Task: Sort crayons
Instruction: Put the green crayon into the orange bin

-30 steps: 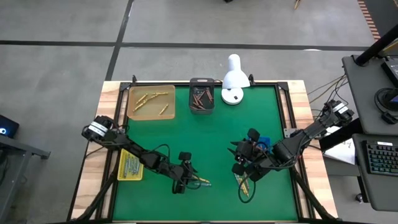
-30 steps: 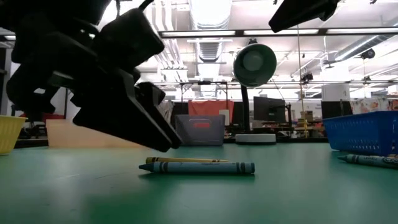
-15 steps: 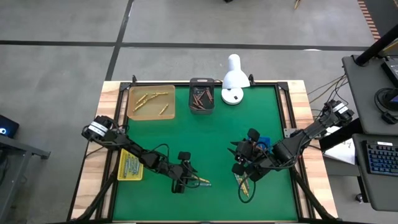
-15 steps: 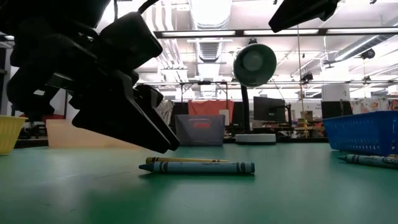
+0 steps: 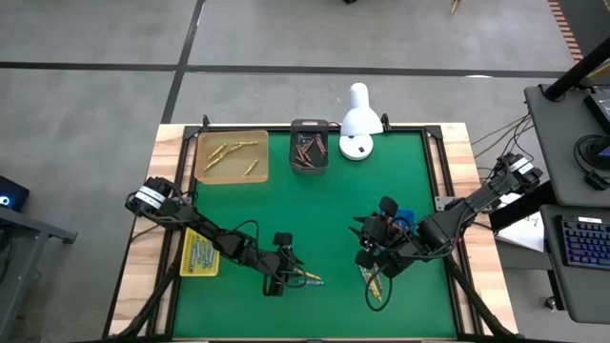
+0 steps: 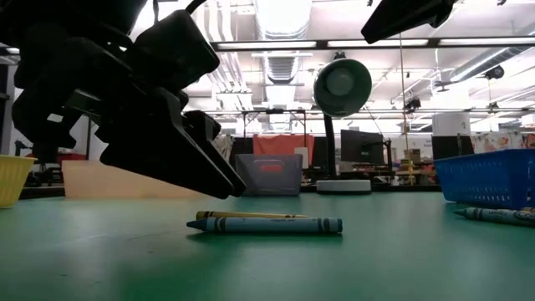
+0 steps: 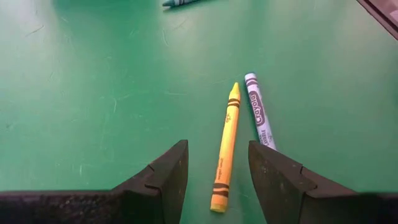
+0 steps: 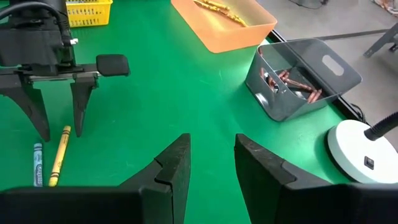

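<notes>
Since the partly open, empty left gripper [image 7: 214, 177] is hovered over the yellow crayon [image 7: 225, 148], it should be dropped straight, avoiding the blue crayon [image 7: 259, 112] at 3 o'clock.

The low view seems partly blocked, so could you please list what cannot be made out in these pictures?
- Low view: the left gripper hides the table behind it.
- High view: crayons in the yellow tray are too small to count.
- Left wrist view: a teal crayon is cut off by the edge.
</notes>
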Robot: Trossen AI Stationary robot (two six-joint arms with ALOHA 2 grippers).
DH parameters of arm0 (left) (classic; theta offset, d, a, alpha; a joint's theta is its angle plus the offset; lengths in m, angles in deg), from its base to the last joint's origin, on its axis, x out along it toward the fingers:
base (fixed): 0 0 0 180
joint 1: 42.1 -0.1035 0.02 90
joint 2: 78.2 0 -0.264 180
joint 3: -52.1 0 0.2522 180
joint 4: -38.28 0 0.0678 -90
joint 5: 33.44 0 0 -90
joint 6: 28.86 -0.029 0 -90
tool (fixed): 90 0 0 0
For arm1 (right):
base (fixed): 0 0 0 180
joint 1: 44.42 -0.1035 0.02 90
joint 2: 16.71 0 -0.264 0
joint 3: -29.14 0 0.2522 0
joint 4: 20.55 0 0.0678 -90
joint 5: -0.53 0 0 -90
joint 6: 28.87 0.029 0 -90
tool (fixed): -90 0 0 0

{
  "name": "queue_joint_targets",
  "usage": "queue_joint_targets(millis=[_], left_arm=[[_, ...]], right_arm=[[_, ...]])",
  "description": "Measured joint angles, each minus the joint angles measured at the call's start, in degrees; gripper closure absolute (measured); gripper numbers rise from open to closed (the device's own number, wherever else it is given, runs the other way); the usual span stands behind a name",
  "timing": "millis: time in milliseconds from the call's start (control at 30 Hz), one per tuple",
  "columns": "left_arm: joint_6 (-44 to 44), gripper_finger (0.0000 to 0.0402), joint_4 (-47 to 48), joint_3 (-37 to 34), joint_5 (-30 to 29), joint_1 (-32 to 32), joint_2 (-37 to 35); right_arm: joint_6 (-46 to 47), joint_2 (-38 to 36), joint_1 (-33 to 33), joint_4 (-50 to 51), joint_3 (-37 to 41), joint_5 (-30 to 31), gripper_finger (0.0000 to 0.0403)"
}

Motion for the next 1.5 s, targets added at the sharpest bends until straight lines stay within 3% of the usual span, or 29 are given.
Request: queue_joint_targets(millis=[500, 1033, 1367, 1500], left_arm=[[1.9, 0.0255, -3.7, 0.2, 1.0, 0.0, 4.1], [1.9, 0.0393, -0.4, 0.3, -7.3, 0.1, 4.0], [-0.8, 0.0399, 1.8, 0.0, -10.1, -1.8, 1.2], [-1.6, 0.0399, 9.0, 0.0, -10.0, -3.6, -3.7]], right_arm=[[-0.2, 0.0, 0.0, -0.4, 0.0, 0.0, 0.0289], [-0.4, 0.0, 0.0, -0.4, 0.0, 0.0, 0.0289], [-0.6, 0.0, 0.0, -0.4, 0.1, 0.0, 0.0289], [-0.7, 0.0, 0.0, -0.4, 0.1, 0.0, 0.0289]])
